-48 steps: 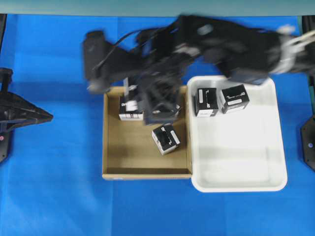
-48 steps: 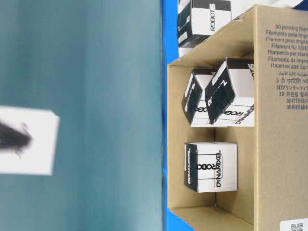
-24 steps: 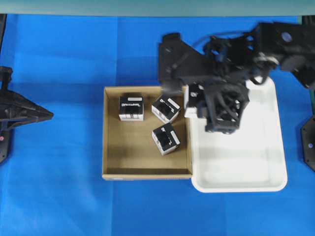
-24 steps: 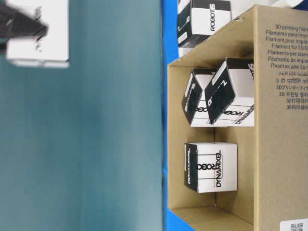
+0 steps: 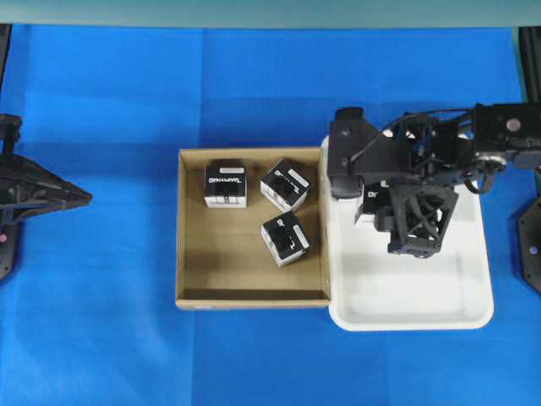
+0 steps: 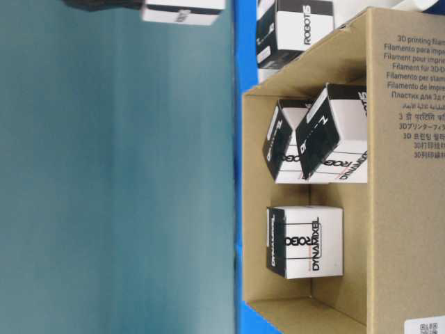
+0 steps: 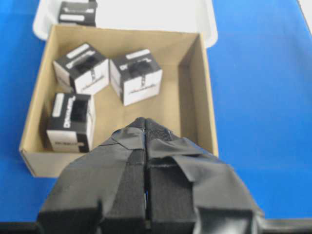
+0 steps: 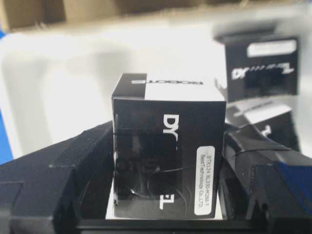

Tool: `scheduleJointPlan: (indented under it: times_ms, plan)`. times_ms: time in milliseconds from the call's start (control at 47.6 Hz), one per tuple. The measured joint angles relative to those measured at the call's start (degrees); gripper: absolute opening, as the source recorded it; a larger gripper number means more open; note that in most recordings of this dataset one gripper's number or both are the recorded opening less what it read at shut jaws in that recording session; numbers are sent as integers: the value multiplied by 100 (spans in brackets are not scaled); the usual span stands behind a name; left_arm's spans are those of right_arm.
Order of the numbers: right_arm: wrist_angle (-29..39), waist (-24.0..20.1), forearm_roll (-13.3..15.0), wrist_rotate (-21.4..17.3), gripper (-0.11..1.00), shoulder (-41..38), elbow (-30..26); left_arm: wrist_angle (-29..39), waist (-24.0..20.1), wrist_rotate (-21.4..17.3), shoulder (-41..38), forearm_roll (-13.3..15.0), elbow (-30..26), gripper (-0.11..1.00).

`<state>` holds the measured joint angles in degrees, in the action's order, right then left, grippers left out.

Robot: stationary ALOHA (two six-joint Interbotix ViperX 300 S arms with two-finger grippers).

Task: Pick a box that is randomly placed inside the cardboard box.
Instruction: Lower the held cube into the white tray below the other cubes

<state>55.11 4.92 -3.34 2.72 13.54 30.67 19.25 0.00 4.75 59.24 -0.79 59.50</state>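
Carrying its prize, the right claw [image 8: 168, 195] is clamped on the box [image 8: 168, 151], black pads pressing both flanks, white lettering facing the wrist camera — and what a swing that was: a second ago this arm was a blur over the cardboard box, half a second ago it was crossing the shared wall, and now it hangs over the white tray [image 5: 473, 317] with the box tucked beneath it. By my reading the pick itself is done; what remains is lowering and letting go, and the thing to watch is the landing spot, because other boxes already sit in the tray just beyond the held one [image 8: 261, 68]. How many exactly I cannot tell; the arm hides them from overhead. Over on the other side, the left claw [image 7: 146, 126] has its fingers pressed together, empty, parked above the blue bench [image 5: 101, 338] and pointing at the cardboard box [image 5: 193, 279]. Inside that low brown square three black boxes remain: one near the back left corner [image 5: 225, 184], a tilted one just beside it [image 5: 285, 183], and a third toward the middle [image 5: 285, 238], none touching the front wall.
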Motion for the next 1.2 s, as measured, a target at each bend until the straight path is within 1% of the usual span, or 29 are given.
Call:
scheduleJointPlan:
  times_ms: [210,378,567,714,966,1196]
  plan:
    - [-527,-70,0,35,62,-141,396,0,0,9,9,0,0,-7]
    - [-967,-141,0,53,61,-422,659,0,0,9,0,0,0,-7]
    - [-1371,-176,9,97,62,-738,729,0,0,9,9,0,0,-7]
    - [-1600,-176,123,167,62,-976,905,0,0,9,0,0,0,-7]
    - [-2057,-176,149,202,62,-1178,1020,0,0,9,0,0,0,-7]
    - [-2145,-176,167,281,61,-1318,1037,0,0,9,-18,0,9,-7]
